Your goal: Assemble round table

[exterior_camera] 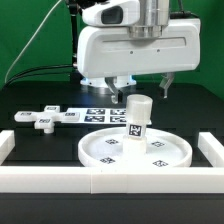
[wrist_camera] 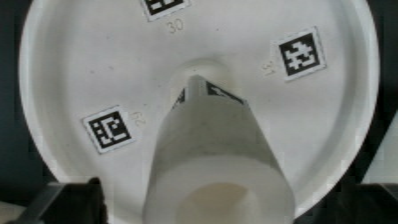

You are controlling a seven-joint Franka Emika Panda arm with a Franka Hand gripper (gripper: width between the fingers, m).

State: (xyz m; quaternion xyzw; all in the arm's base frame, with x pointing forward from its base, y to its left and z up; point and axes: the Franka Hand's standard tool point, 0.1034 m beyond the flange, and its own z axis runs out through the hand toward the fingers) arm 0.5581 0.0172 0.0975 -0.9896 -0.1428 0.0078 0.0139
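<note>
White border wall (exterior_camera: 60, 181) runs across the foreground of the exterior view. Just behind it the round disc (exterior_camera: 100, 150) lies flat on the black surface (exterior_camera: 40, 140), with the short leg (exterior_camera: 138, 118) standing upright near its middle. Just above the leg's top the gripper (exterior_camera: 141, 90) hangs with its fingers (exterior_camera: 165, 86) spread wide and holding nothing, while the cross-shaped base (exterior_camera: 42, 119) lies well apart from the disc, toward the exterior view's left.

black table (exterior_camera: 30, 95): round disc (exterior_camera: 172, 150) just behind border wall (exterior_camera: 60, 182); cross-shaped base (exterior_camera: 45, 118) at exterior view's left; marker board (exterior_camera: 100, 112) apparently behind disc.
</note>
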